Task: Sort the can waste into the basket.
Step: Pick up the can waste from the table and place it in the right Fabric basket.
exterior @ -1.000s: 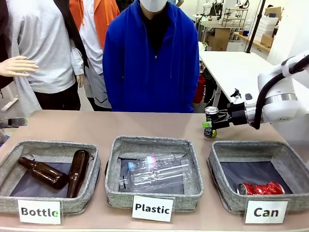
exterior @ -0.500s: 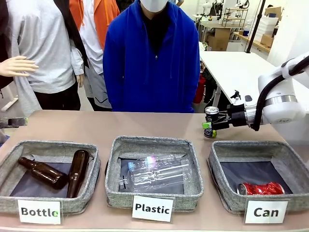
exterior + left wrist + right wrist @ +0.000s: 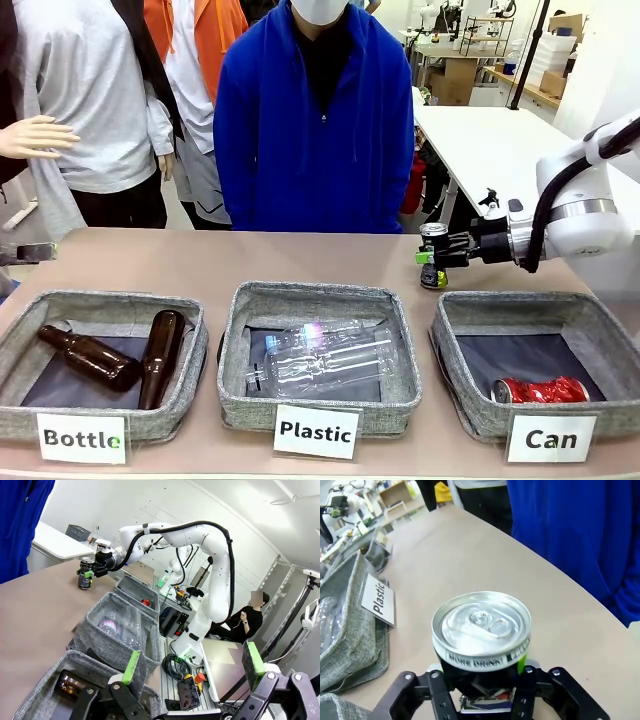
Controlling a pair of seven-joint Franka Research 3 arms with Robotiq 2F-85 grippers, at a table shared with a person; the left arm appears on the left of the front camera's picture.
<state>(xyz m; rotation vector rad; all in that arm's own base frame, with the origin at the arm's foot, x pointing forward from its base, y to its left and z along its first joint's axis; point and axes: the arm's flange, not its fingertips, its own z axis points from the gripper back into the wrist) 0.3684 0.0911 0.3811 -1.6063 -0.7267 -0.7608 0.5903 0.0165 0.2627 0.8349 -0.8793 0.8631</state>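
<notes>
Right gripper (image 3: 441, 254), reaching leftward from its level arm, clamps the dark can (image 3: 434, 245) at the table's far right, just behind the "Can" basket (image 3: 455, 375).

Even, bright overhead light for you; soft shadows on the worktop (image 3: 150, 262). Glare on the silver can top (image 3: 481, 624). Wrist views bend at edges; the left tool (image 3: 192, 666) blurs close up.
</notes>
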